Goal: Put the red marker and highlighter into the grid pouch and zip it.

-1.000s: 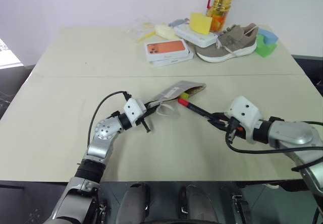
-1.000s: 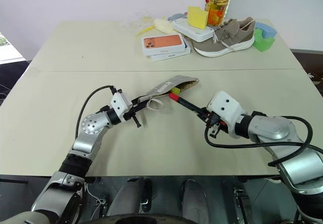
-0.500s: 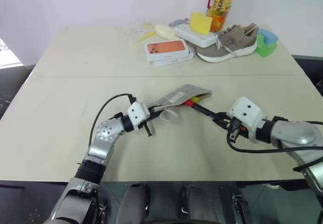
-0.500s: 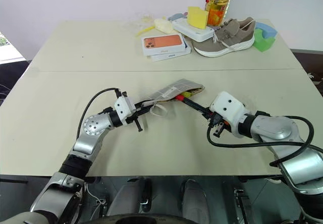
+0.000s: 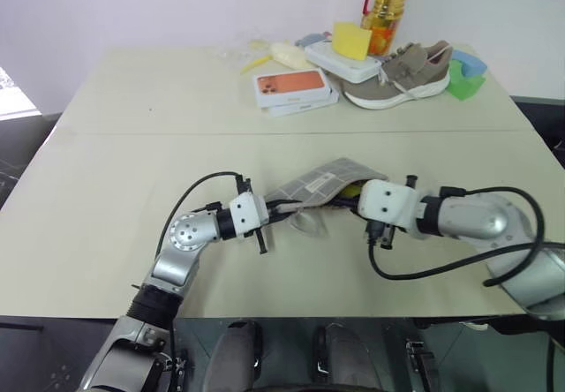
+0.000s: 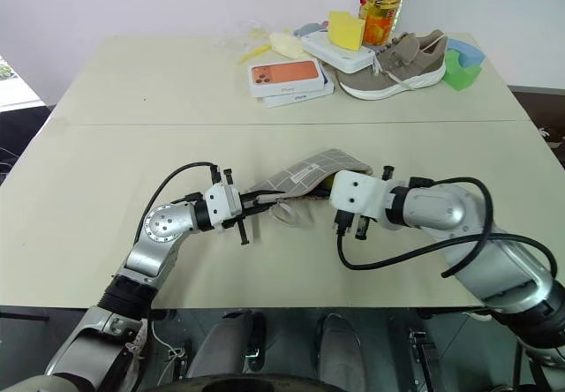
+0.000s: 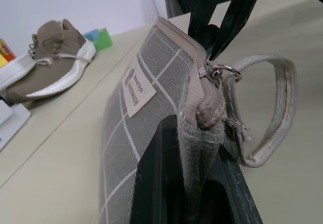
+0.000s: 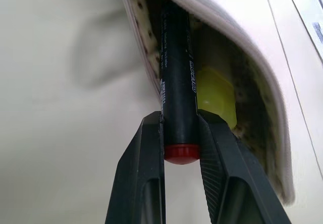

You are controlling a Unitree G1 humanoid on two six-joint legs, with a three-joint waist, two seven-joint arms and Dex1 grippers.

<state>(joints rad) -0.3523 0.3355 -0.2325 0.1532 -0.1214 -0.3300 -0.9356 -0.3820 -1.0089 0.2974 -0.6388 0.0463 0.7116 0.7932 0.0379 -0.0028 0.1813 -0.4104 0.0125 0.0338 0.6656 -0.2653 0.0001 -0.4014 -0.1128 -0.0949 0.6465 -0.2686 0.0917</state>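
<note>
Halfway through stuffing the marker [image 8: 178, 90] in, judging by things: right gripper [image 8: 179, 133] clamped on its tail end, black barrel running straight ahead of the fingers into the pouch [image 7: 146, 113] mouth, red end cap sitting right between the pads. Best bet from here: push along the barrel's own line, nice and shallow, no twisting, or the tip probably snags the soft lining. Let go only once the cap clears the zipper edge, otherwise zipping looks like a pain. Just beside the marker, already inside, the highlighter [image 8: 216, 97], stubby and glossy yellow, wedged against the speckled lining. Left gripper [image 7: 194, 133] pinched shut on the pouch's thin fabric corner, holding it up on edge so the mouth gapes; worth keeping that hold steady. Grey woven fabric, thin white grid, small white label [image 7: 137, 85], metal pull ring [image 7: 218, 72] and a loose wrist strap [image 7: 272, 108] dangling just past the left fingers. Farther off, a tan shoe [image 7: 50, 57].
</note>
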